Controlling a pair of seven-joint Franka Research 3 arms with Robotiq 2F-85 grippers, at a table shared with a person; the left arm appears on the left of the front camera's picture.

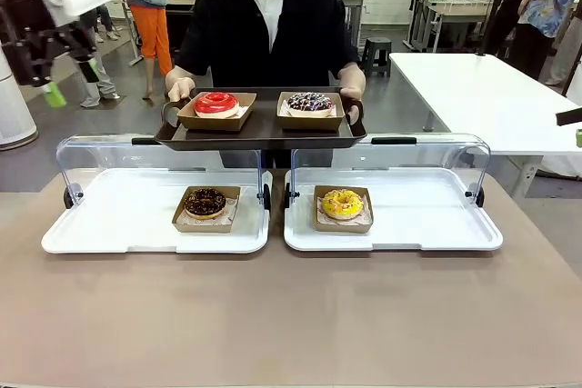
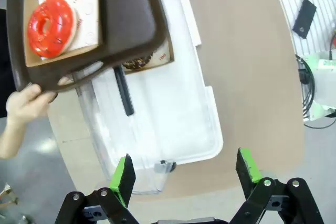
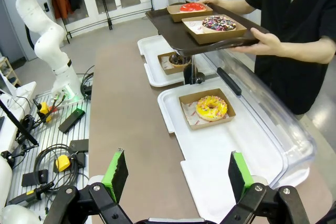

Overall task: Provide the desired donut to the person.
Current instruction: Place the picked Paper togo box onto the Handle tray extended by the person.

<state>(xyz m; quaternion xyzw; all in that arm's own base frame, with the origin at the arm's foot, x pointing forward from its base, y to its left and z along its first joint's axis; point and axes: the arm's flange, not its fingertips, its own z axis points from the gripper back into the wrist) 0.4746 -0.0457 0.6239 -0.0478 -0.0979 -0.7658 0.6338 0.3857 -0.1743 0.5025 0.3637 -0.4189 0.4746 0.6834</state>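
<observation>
Person [image 1: 268,34] held a dark tray [image 1: 261,130] over the display cases, likely waiting for a donut. Chocolate donut [image 1: 205,202] and yellow donut [image 1: 343,203] sat in cases on the counter [image 1: 291,315]. Left claw [image 2: 186,174] and right claw [image 3: 178,174] hung apart, empty; choice unclear.

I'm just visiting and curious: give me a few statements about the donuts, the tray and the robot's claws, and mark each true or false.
1. The person holds a dark tray carrying two donuts. True.
2. The red donut sits on a white tray. False: it is on the person's dark tray.
3. The yellow donut lies in a cardboard holder. True.
4. The right gripper grips the yellow donut. False: it is open, holding nothing.
5. The left gripper is open. True.
</observation>
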